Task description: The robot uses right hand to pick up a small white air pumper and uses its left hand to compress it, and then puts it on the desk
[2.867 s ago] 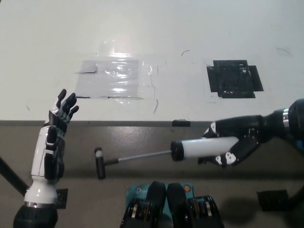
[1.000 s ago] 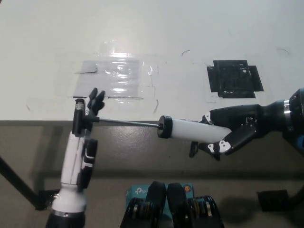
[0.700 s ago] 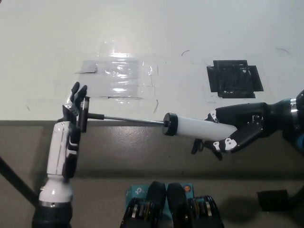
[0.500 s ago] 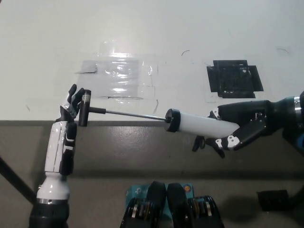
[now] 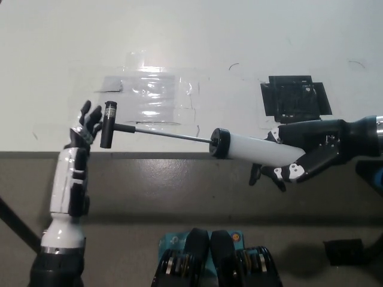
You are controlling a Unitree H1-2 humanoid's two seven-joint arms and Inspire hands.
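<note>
My black right hand (image 5: 305, 156) is shut on the white barrel of the small air pumper (image 5: 254, 149), held in the air at the desk's front edge. Its thin metal rod (image 5: 170, 134) is drawn out to the left and ends in a black T-handle (image 5: 108, 124). My white left hand (image 5: 81, 140) stands upright just left of that handle, fingers apart, its fingertips beside the handle. Whether they touch it I cannot tell.
The white desk (image 5: 191, 48) fills the upper picture, its front edge running across the middle. A clear tape patch (image 5: 146, 98) lies behind the handle and a black tape square (image 5: 295, 98) lies behind my right hand.
My right hand has carried the pumper right and up toward the desk, tilting it. My left hand slid left and now stands beside the handle, its fingers spread.
</note>
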